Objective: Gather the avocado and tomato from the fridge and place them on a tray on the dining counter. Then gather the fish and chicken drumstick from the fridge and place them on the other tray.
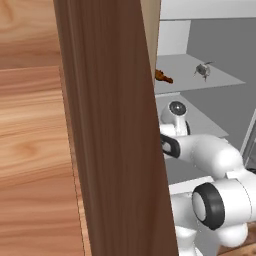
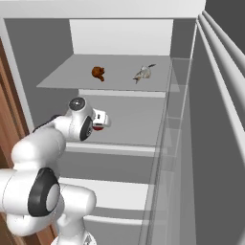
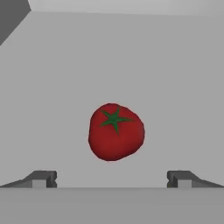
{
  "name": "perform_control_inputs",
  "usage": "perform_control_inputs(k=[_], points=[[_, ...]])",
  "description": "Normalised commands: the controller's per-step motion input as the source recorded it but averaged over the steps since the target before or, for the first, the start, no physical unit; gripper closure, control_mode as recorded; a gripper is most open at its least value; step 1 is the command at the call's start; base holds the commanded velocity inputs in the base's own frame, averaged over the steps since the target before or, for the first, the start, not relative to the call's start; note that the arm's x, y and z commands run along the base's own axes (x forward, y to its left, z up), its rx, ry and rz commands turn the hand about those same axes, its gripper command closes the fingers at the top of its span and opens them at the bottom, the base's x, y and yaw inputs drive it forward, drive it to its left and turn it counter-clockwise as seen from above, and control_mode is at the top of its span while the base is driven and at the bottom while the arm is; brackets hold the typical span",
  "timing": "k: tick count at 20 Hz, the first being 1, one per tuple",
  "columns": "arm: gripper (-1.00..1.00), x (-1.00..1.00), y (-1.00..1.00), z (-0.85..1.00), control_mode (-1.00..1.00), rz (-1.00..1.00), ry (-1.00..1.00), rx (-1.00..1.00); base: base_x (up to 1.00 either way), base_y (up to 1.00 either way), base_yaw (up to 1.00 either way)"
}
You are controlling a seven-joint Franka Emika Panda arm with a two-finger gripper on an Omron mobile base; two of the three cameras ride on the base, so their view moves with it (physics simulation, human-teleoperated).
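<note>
The fridge [image 2: 119, 119] stands open. A red tomato [image 3: 116, 131] with a green stem lies on its middle shelf, and a sliver of that tomato [image 2: 98, 128] peeks out under the hand. My gripper [image 3: 111, 179] hangs just above it, open, fingertips [image 3: 43, 178] wide to either side, touching nothing. On the upper shelf lie the brown chicken drumstick [image 2: 98, 72] and, right of it, the grey fish [image 2: 142, 73]. The drumstick [image 1: 162, 76] and fish [image 1: 202, 70] also appear in the left base view. The avocado, the trays and the dining counter are out of view.
A tall dark wooden panel [image 1: 110, 125] rises close on the arm's left. The open fridge door with its rails [image 2: 220, 95] runs along the right. More grey shelves [image 2: 115, 191] sit below the arm.
</note>
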Motion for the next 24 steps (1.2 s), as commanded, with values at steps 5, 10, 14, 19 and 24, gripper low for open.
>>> perform_control_inputs(k=[5, 10, 14, 19, 24], points=[[-1.00, 0.24, 0.00, -0.18, -1.00, 0.00, -0.03, 0.00, 0.00, 0.00, 0.00], [-1.00, 0.16, 0.00, -0.17, -1.00, 0.00, 0.00, 0.00, 0.00, 0.00, 0.00], [-1.00, 0.22, 0.00, -0.06, -1.00, 0.00, 0.00, 0.00, 0.00, 0.00, 0.00], [-1.00, 0.18, 0.00, -0.03, -1.00, 0.00, 0.00, 0.00, 0.00, 0.00, 0.00], [-1.00, 0.14, 0.00, -0.17, -1.00, 0.00, 0.03, 0.00, 0.00, 0.00, 0.00]])
